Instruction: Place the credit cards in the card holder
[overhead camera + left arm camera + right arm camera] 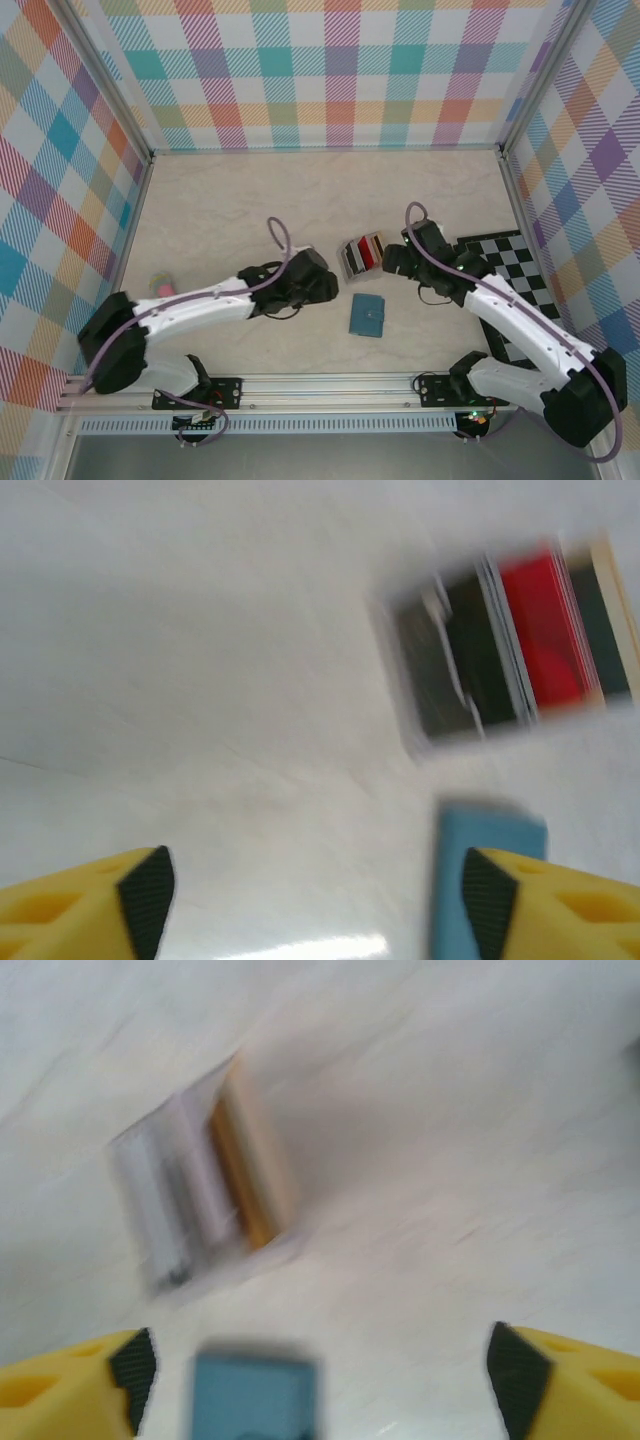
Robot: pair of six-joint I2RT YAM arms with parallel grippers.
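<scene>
Where the two arms meet, mid-table: cards (pixel 362 255) and holder (pixel 367 314) sit between the gripper heads
Cards: packed in a tight row, with black, red, grey and gold showing; just beyond the holder, apart from it
Holder: teal, folded shut, flat on the table (pixel 250 210), on the near side of the cards
Left gripper (pixel 320 905): jaws spread wide, gripping nothing; over bare table, holder's corner beside its right pad (pixel 490 905), cards ahead and to the right
Right gripper (pixel 325 1375): jaws spread wide, gripping nothing; holder low in its view near the left finger, not pinched; cards ahead to the left; from above its head is just beside the cards, contact cannot be told
Board (pixel 510 275): black-and-white chequered, flat under the right arm, right of the cards
Pink thing (pixel 162 289): small, beside the left arm, well apart from the cards
Wrist views: both smeared, card faces unreadable
</scene>
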